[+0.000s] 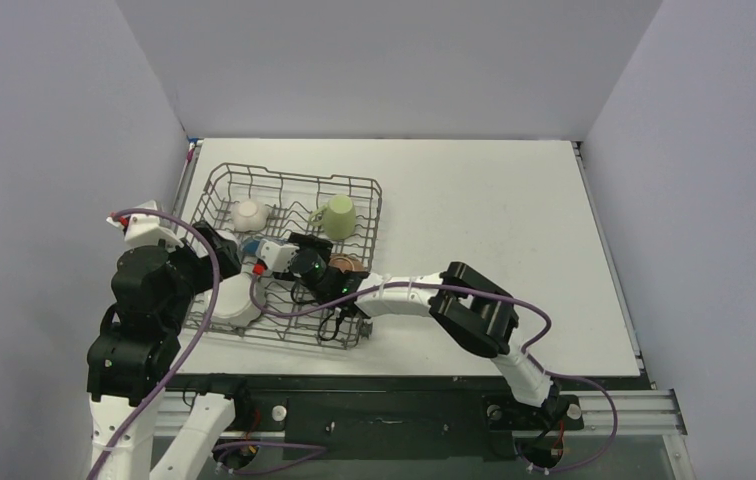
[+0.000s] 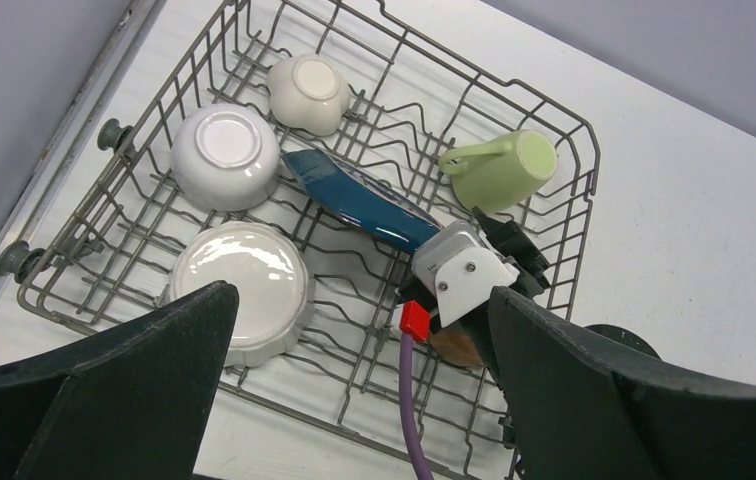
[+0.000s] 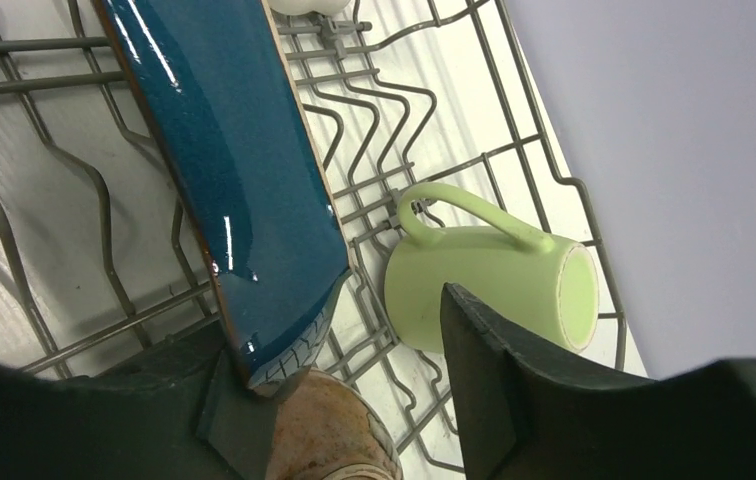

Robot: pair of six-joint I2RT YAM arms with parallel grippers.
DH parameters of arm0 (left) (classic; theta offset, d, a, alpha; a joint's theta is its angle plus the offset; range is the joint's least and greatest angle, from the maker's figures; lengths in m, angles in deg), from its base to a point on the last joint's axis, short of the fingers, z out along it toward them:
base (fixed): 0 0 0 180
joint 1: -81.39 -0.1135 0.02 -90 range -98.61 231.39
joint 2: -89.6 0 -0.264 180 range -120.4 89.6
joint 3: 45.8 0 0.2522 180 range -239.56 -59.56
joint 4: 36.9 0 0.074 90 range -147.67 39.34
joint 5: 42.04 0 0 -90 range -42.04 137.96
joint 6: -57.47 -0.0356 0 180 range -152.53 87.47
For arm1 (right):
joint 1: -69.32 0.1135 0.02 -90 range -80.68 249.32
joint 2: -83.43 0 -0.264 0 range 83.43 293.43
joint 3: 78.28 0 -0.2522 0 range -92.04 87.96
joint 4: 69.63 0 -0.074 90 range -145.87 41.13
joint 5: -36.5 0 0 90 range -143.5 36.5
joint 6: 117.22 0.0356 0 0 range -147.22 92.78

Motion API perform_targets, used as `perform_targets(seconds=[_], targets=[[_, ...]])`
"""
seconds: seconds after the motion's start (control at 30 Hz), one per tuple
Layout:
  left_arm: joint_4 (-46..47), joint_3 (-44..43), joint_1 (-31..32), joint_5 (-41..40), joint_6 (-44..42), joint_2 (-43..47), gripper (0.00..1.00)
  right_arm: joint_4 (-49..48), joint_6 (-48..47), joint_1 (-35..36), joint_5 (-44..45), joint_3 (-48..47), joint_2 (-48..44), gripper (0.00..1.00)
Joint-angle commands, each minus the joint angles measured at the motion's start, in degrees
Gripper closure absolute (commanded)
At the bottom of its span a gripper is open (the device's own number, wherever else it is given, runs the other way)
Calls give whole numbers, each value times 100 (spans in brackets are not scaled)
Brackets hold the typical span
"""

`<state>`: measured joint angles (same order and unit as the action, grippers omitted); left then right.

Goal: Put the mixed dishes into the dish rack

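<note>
The grey wire dish rack (image 1: 365, 197) (image 2: 573, 131) holds the dishes. In the left wrist view an upturned plain white bowl (image 2: 225, 156), a small cream lobed dish (image 2: 306, 92), a light green mug (image 2: 502, 170) on its side and an upturned white scalloped bowl (image 2: 242, 288) lie in it. The dark blue dish (image 3: 234, 170) (image 2: 359, 200) stands on edge among the tines. Its lower corner touches one finger (image 3: 224, 405) of my right gripper (image 3: 344, 335), whose jaws stand apart. The brown bowl (image 3: 329, 430) lies just below. My left gripper (image 2: 354, 400) hangs open over the rack's near left side.
The rack stands at the table's left, close to the left wall (image 1: 54, 150). My right arm (image 1: 469, 305) reaches across the rack's near right corner, trailing a purple cable (image 2: 412, 420). White tabletop (image 1: 494, 220) lies to the rack's right.
</note>
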<state>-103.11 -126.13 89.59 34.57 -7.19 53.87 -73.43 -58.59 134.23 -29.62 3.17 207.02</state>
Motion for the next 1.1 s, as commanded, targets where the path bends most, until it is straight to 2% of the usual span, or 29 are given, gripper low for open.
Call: perform_targets(seconds=[0.0, 0.17, 0.27, 0.57, 0.67, 0.8, 1.07], targets=[[312, -11, -11, 110, 24, -24, 4, -4, 259, -91, 20, -141, -354, 47], [323, 36, -12, 156, 69, -18, 4, 142, 378, -107, -154, -137, -438, 45], [323, 59, -8, 163, 78, 3, 4, 435, 799, -271, -680, -301, -489, 47], [297, 44, -6, 198, 69, 6, 4, 827, 2988, -936, -2633, -775, -516, 66], [317, 61, -11, 224, 80, -3, 4, 1033, 3642, -1064, -2861, -1069, -387, 69], [325, 82, -12, 260, 100, 9, 4, 1215, 4147, -1155, -3043, -1319, -262, 64], [296, 69, -8, 250, 60, 13, 4, 1293, 4090, -1161, -2773, -1245, -400, 48]])
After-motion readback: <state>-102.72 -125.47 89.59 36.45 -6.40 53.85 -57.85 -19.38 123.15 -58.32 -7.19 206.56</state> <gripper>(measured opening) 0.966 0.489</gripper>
